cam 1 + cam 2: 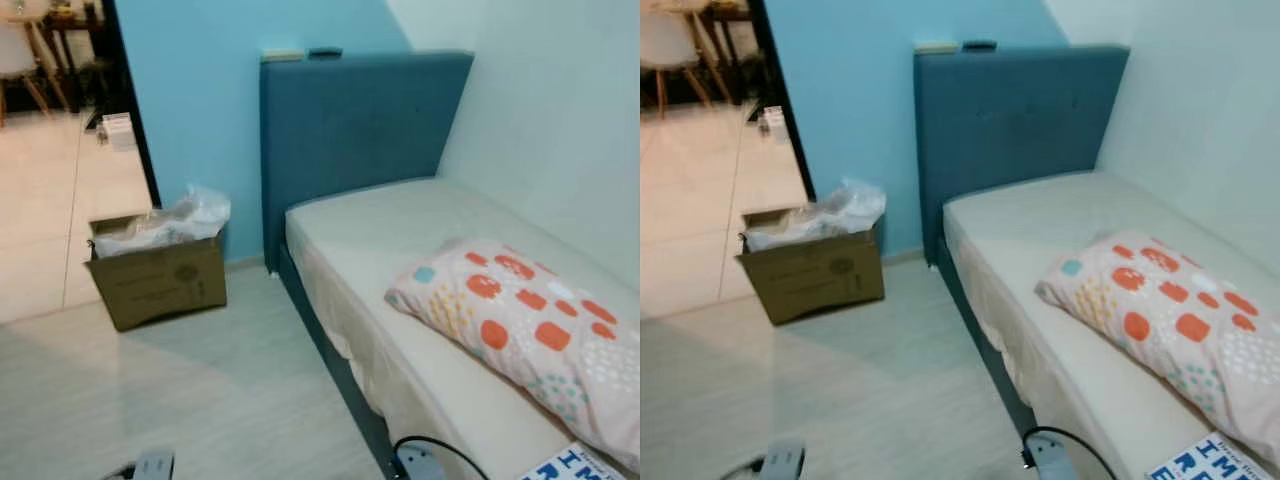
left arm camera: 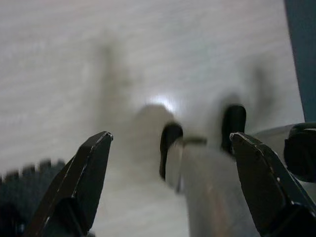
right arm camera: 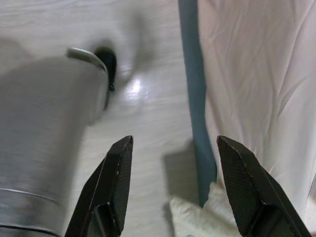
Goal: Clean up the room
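Both arms are moving. Left claw gapes wide over bare floor, holding nothing; right claw likewise wide and empty, beside the bed frame. Spotted pillow lies askew at 4 o'clock on the bare mattress, probably to be straightened. Cardboard box with a plastic bag stands at 10 o'clock by the doorway, likely serving as the bin.
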